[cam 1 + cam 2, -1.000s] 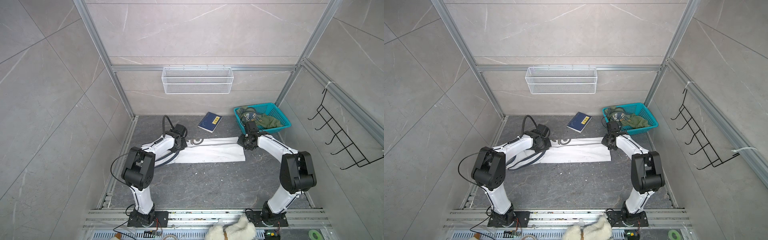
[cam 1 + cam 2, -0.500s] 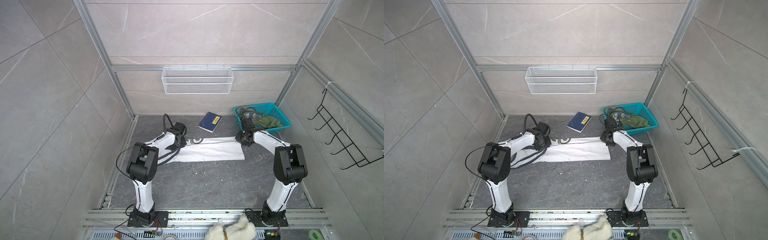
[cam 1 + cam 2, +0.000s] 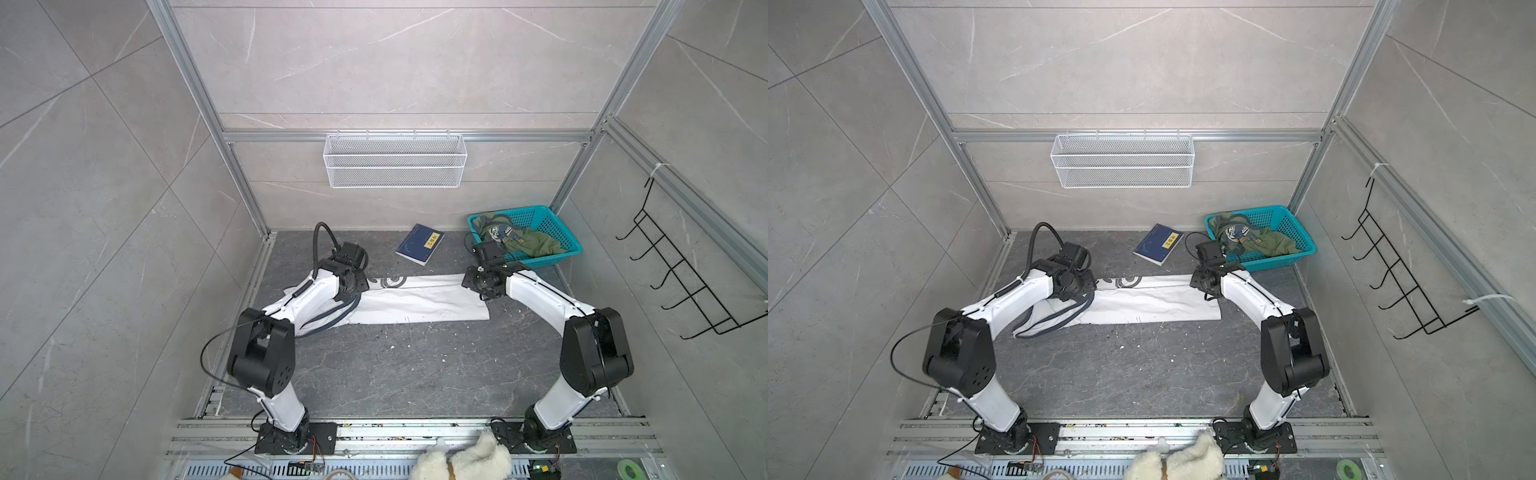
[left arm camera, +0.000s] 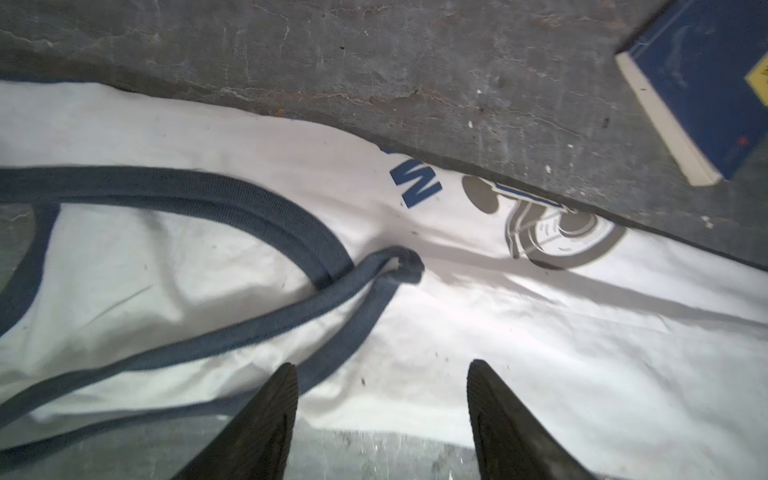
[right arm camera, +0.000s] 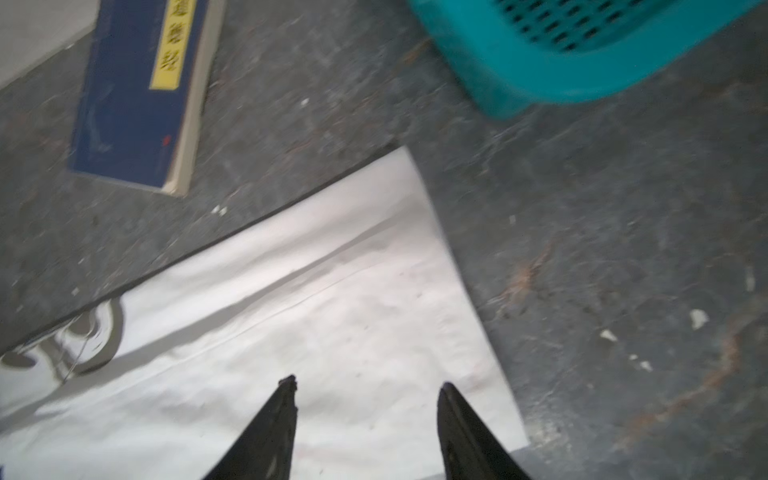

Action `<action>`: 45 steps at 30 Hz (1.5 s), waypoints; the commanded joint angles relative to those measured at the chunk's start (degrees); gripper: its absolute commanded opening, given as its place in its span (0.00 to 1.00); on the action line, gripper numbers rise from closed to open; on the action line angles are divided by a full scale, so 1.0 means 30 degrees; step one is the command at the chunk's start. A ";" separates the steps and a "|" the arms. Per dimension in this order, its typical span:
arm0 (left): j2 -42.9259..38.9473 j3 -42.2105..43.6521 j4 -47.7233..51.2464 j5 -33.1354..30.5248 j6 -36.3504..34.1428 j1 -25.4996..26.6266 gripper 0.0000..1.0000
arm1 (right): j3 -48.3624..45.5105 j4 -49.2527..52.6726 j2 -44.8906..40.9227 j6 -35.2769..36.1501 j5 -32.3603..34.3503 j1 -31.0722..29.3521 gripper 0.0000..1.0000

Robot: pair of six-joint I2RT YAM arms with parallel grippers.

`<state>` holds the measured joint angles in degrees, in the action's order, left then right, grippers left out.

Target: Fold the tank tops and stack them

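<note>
Left jaws and right jaws both spread, nothing pinched as far as I can tell; the right wrist view is blurry. White tank top (image 3: pixel 419 303) lies in a long folded strip on the bench (image 3: pixel 415 365), one end under each. Olive tank top (image 3: pixel 536 245) is bunched in the basket (image 3: pixel 555 259) just past the right jaws.

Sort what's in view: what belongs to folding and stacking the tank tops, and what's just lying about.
Belongs to the job:
white tank top, laid out flat
olive green tank top, bunched in the teal basket

Just lying about:
navy book
fluffy white plush at the front edge
wire shelf on the back wall
</note>
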<state>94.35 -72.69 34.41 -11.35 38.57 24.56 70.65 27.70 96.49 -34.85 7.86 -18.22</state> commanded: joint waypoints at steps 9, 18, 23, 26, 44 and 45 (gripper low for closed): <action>-0.8076 0.7801 0.1309 0.0341 0.0847 -0.3226 0.67 | -0.1142 -0.0709 0.0244 0.0971 -0.0862 -0.1220 0.57; -0.8906 1.0705 -0.1038 0.5384 0.1602 -1.1770 0.68 | -0.1353 -0.0848 0.0038 0.0725 -0.0887 -0.1201 0.57; -0.7913 1.1512 -0.3547 0.5978 0.2543 -1.3725 0.68 | -0.1929 -0.1421 -0.0043 0.0580 -0.1394 -0.1142 0.58; -0.6481 1.1229 -0.4238 0.6000 0.2751 -1.3777 0.67 | -0.1902 -0.1558 0.0249 0.0582 -0.1564 -0.1072 0.58; -0.3748 1.0030 -0.5533 0.6318 0.3215 -1.3856 0.14 | -0.1185 -0.1725 0.1960 0.0750 -0.1231 -0.0900 0.59; -0.3759 0.9823 -0.5533 0.6284 0.3333 -1.3841 0.14 | -0.1056 -0.1734 0.2166 0.0802 -0.1134 -0.0858 0.58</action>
<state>83.09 -40.69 18.79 6.52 47.27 -16.78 65.69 22.39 101.10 -33.17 2.66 -21.23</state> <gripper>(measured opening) 0.139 0.584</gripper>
